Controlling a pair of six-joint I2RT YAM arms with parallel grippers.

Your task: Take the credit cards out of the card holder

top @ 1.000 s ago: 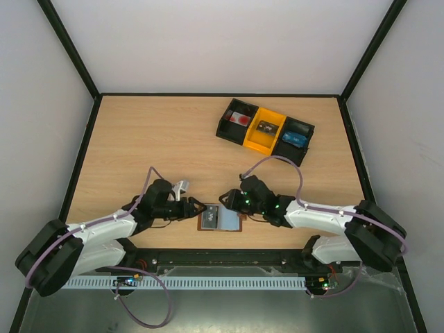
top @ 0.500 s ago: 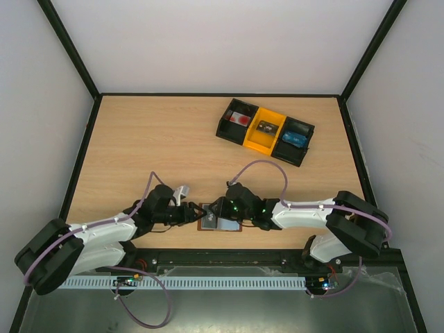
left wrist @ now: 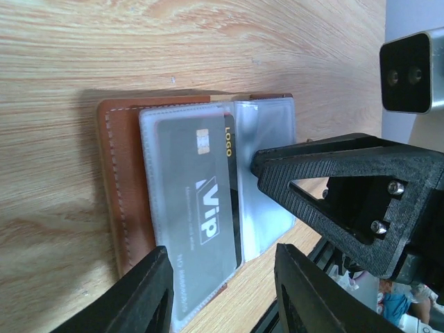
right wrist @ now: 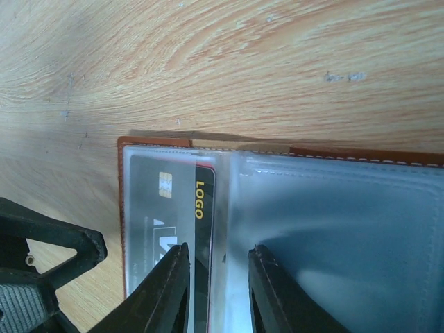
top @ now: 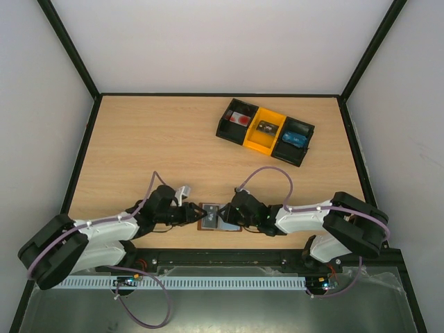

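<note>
White-shelled, black-jointed, the left arm (top: 104,229) and right arm (top: 302,218) span the lower frame. Thin purple cables (top: 269,168) loop over both.

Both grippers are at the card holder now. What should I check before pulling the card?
1. card holder lies open, flat on the table: ok.
2. credit card visible inside its clear sleeve, not yet out: ok.
3. left gripper jaws apart at the card's end: ok.
4. right gripper above the holder's middle fold: ok.
5. Holder pinned down by right gripper: cannot tell.
</note>
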